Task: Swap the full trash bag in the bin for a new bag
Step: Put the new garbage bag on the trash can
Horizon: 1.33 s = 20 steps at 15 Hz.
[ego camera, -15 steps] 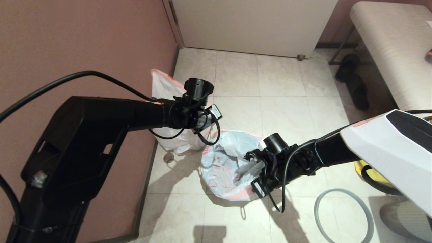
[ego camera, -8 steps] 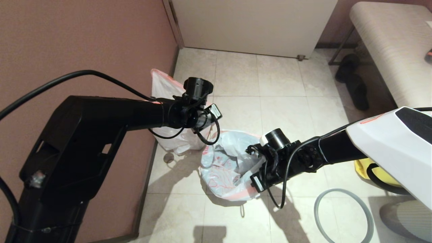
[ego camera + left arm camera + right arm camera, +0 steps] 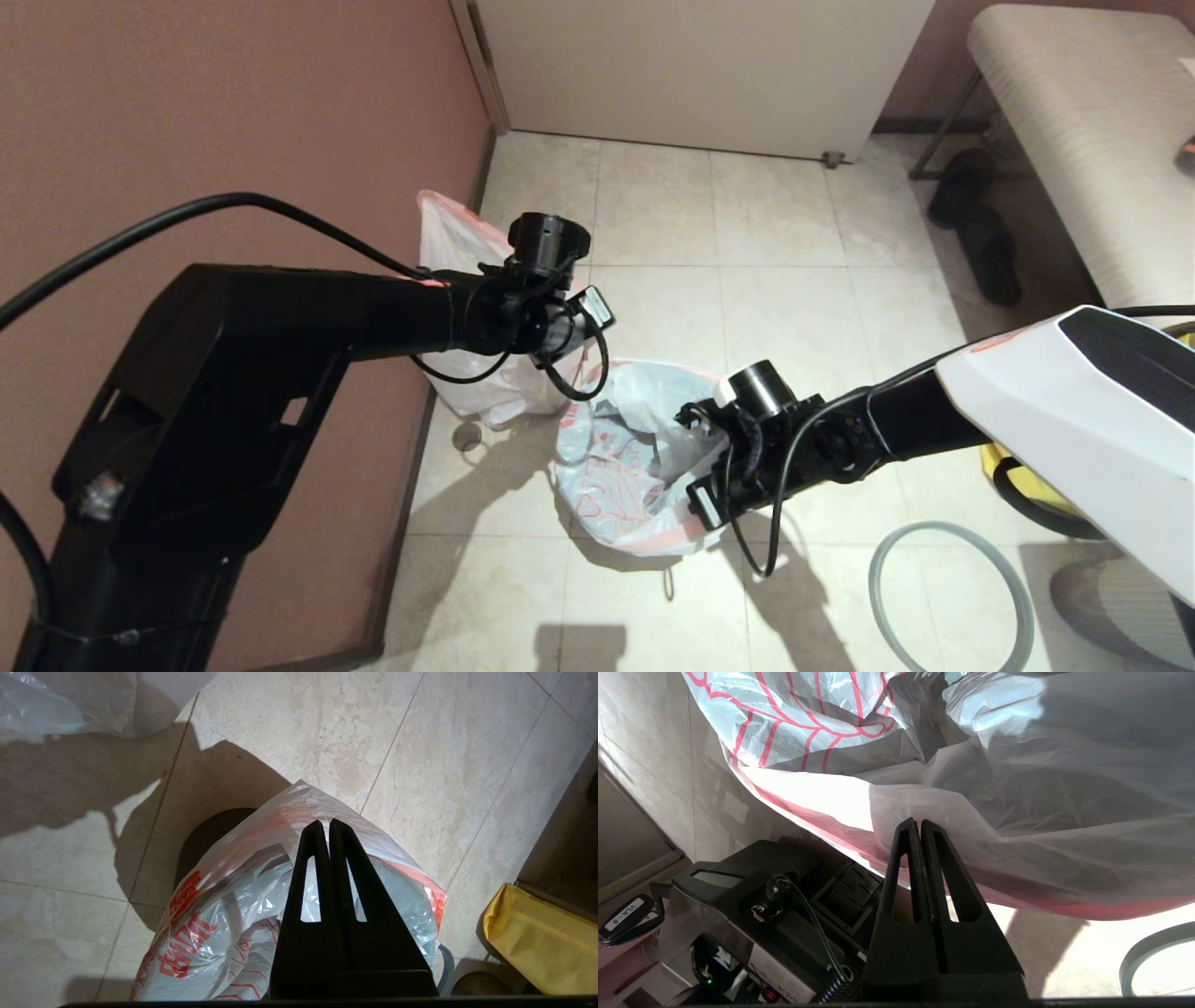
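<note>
My right arm is shifting a little over the bin, its wrist rolling slightly and edging to the left, while my left arm is staying exactly where it was. The new bag is hardly changing shape with that move; it is sitting draped over the bin with its mouth gaping. I am judging that the lining step is under way and the rim is not yet spread evenly.

The full trash bag is already out, leaning against the wall at the floor's left edge, well apart from both my hands. The grey ring is lying on the floor to my right, so it is still waiting to be pressed back on.

My left gripper is hovering at the far side of the bag's mouth, fingers pressed together, apparently pinching the pink-edged rim, which is tenting up to the tips. My right gripper is at the near side, fingers likewise together, with the film gathering in folds at the tips, so I am taking it as clamped there too.
</note>
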Available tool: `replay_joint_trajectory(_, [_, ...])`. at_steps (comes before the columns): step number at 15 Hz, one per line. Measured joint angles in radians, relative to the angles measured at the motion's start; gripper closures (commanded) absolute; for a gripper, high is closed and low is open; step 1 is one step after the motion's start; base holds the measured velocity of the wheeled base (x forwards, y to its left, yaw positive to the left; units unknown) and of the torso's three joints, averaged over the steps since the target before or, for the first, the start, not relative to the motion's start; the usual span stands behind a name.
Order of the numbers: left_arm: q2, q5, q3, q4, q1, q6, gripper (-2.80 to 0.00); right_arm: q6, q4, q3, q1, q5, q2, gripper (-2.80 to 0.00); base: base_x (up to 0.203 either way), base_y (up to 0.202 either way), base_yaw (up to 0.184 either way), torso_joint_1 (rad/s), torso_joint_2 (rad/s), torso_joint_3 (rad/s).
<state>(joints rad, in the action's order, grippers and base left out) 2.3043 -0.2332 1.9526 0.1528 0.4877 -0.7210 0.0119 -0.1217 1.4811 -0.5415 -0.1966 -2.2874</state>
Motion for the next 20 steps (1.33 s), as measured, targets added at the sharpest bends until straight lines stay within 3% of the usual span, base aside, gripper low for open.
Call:
replay_joint_trajectory(6, [0.0, 0.001, 0.0, -0.002, -0.003, 0.0, 0.0, -0.061, -0.106, 0.002, 0.0, 0.002, -0.003, 0.0, 0.0, 0.0, 0.0, 0.0, 0.0, 0.0])
replay_joint_trajectory(13, [0.0, 0.002, 0.0, -0.017, -0.015, 0.001, 0.0, -0.061, -0.108, 0.03, -0.008, 0.003, -0.088, 0.0, 0.0, 0.0, 0.0, 0.0, 0.0, 0.0])
replay_joint_trajectory(20, [-0.001, 0.002, 0.0, -0.017, -0.015, 0.001, 0.0, -0.024, -0.114, 0.022, -0.009, 0.002, -0.004, 0.0, 0.0, 0.0, 0.0, 0.0, 0.0, 0.0])
